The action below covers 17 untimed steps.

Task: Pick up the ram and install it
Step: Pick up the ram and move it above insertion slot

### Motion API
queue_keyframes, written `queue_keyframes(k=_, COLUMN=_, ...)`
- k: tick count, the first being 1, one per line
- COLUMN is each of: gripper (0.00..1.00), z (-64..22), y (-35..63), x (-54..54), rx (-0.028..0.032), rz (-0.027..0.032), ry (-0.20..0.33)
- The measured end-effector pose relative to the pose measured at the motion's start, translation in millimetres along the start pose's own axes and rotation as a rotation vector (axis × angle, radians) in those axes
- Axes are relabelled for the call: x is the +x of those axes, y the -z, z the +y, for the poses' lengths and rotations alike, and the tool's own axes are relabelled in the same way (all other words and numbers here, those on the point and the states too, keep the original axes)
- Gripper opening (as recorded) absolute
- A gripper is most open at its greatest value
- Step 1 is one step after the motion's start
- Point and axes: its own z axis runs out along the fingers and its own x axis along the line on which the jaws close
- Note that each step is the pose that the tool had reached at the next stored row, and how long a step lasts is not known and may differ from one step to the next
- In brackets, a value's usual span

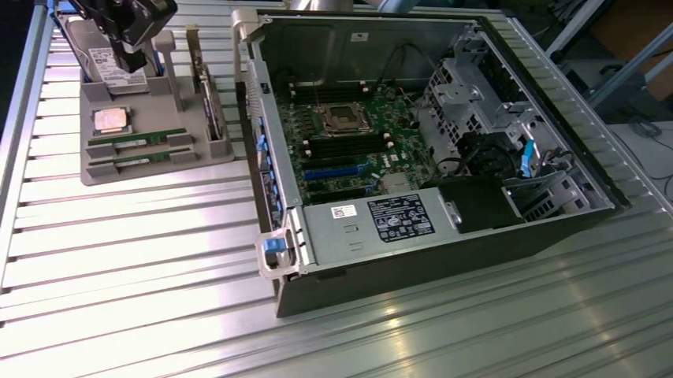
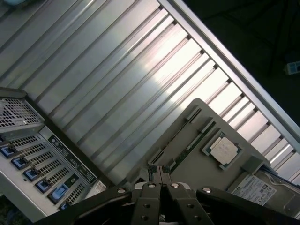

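Fingers (image 2: 156, 176) closed, tips pressed together, nothing held between. Hanging over the grey tray (image 1: 158, 170) at the exterior view's upper left, above its back part near the hard drive (image 1: 98, 57) standing there. Ram (image 1: 141, 142) lying in a slot at the tray's front, untouched, with its twin (image 1: 141, 160) in the next slot just beside it, parallel. Square silver CPU chip (image 1: 110, 120) just behind the two sticks. Expansion card (image 1: 213, 106) upright on edge along the tray's side nearest the open computer case (image 1: 442, 252). Inside the case, motherboard (image 1: 363, 138) with black memory slots (image 1: 347, 147) next to the CPU socket (image 1: 343, 118). Tray and case side by side on the ribbed metal worktop (image 1: 126, 260).
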Motion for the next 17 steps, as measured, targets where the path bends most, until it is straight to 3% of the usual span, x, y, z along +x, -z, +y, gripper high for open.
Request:
queue_keyframes(k=15, gripper=0.11, z=0.0, y=-0.2, x=0.0, rx=-0.0062, rz=0.012, ry=0.242)
queue_keyframes(k=17, gripper=0.11, z=-0.1, y=-0.4, x=0.0, rx=-0.0064, rz=0.0126, ry=0.256)
